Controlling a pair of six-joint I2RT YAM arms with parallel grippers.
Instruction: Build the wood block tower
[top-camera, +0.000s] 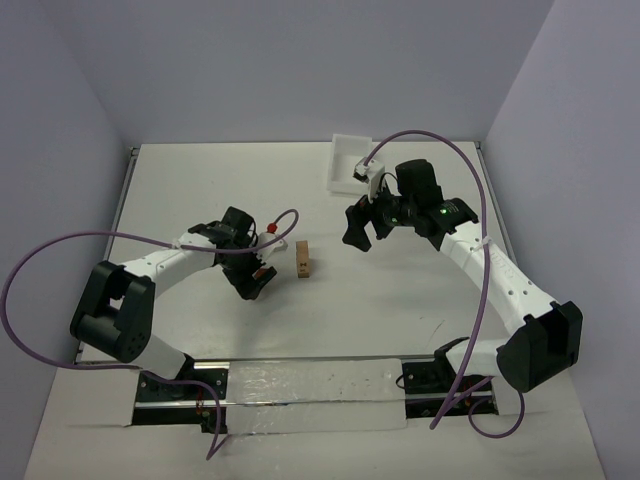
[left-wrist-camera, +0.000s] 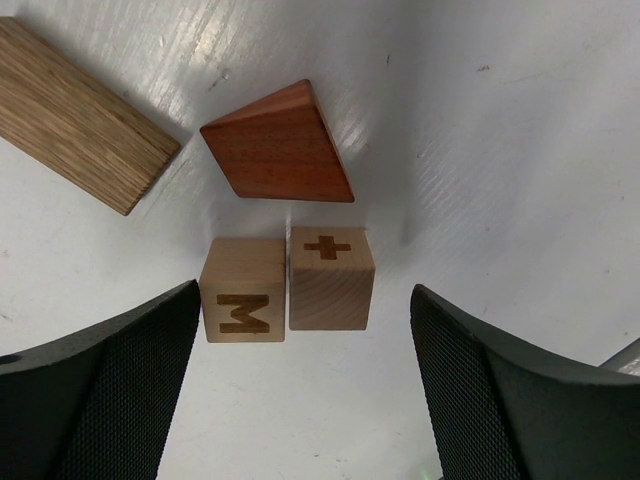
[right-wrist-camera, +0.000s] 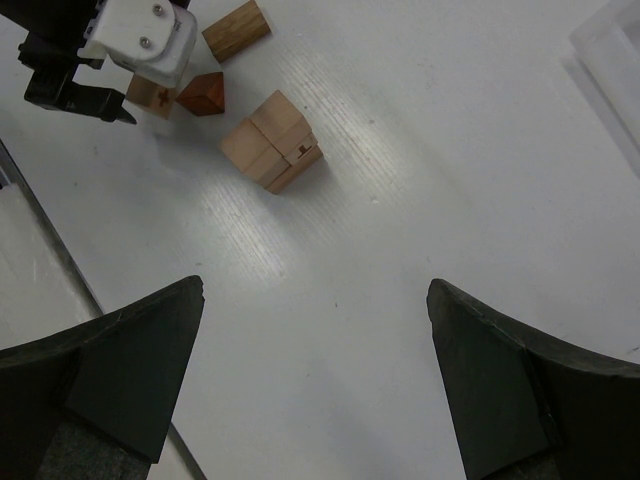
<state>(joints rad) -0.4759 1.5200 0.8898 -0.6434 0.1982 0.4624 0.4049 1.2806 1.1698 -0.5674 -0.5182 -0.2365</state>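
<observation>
- wood block tower (top-camera: 303, 260) stood as a short tan column near the middle of the table (top-camera: 200, 190), between the two grippers and touching neither.
- left gripper (top-camera: 255, 278) hung low just beside it, jaws spread wide and gripping nothing.
- wrist view: the m cube (left-wrist-camera: 243, 303) and the plus cube (left-wrist-camera: 330, 278) sat side by side on the table between its fingers (left-wrist-camera: 100, 390), faces touching each other, clear of both pads.
- that straddle looked like a line-up for a pick, though with two cubes pressed together a squeeze would likely catch both.
- reddish wedge block (left-wrist-camera: 278, 145) lay just beyond the cubes, with the oak plank (left-wrist-camera: 75, 115) off to its left. both looked like loose stock waiting for the stack.
- right gripper (top-camera: 362, 232) hovered on the tower's other side, fingers fully apart and empty, probably held back to leave the left arm room.
- white tray (top-camera: 350, 160) sat at the far edge, well apart from the stack.
</observation>
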